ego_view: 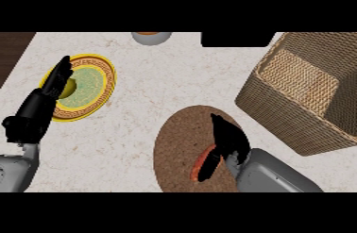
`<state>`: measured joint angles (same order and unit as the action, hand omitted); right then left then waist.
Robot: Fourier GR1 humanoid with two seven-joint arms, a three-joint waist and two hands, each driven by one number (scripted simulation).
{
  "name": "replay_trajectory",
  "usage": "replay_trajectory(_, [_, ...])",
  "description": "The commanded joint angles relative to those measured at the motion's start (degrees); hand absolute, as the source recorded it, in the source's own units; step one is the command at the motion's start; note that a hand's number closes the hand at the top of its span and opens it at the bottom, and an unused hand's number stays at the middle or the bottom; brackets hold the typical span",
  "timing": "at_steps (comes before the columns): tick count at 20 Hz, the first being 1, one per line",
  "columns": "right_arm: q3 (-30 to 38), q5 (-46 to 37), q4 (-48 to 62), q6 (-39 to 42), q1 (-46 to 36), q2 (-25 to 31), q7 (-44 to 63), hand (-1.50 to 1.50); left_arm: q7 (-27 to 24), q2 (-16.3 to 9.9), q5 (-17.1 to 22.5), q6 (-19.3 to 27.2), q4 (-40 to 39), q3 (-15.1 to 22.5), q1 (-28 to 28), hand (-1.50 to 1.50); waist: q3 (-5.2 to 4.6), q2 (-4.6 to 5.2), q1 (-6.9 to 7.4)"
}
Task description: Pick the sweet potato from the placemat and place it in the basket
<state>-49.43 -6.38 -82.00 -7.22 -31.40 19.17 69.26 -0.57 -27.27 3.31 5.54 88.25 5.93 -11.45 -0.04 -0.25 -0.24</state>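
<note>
The orange-red sweet potato (203, 162) lies on the round brown placemat (178, 147) (mostly hidden from view). The woven wicker basket (307, 93) stands well apart, to the right.

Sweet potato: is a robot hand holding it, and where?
The right hand is on the sweet potato, which lies on the placemat, at its upper end. Whether the fingers are closed on it cannot be told. The left hand holds nothing.

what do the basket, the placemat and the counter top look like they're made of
Basket: woven wicker or rattan, tan, matte; crossing strands show on walls and floor.
Placemat: brown, matte, finely speckled, perhaps cork or woven fibre; hard to tell.
Counter top: pale stone-like surface, marble or laminate, with faint veins.
</note>
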Motion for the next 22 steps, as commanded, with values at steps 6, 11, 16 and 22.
replay_trajectory(6, [2.7,-3.2,1.7,0.4,4.3,-2.5,7.6,-1.5,-1.6,1.6,-2.1,-0.3,-1.7,-0.6,0.4,0.0,0.02,0.17,-0.07])
replay_trajectory(11, [3.3,-5.7,2.0,0.5,5.9,-4.2,9.7,-1.5,0.0,2.6,-2.1,-0.5,-0.8,-0.8,-0.6,0.0,0.01,0.14,-0.1])
replay_trajectory(16, [3.7,-8.1,4.0,0.7,7.9,-6.5,7.7,-1.5,0.6,0.9,-1.4,-2.7,0.9,-2.9,-0.5,0.0,0.03,0.09,0.34])
replay_trajectory(22, [4.3,-12.2,2.9,-0.7,11.9,-8.4,5.5,1.5,-0.1,4.5,-4.1,-1.0,-2.1,-1.3,-2.0,0.0,0.01,0.23,-0.37])
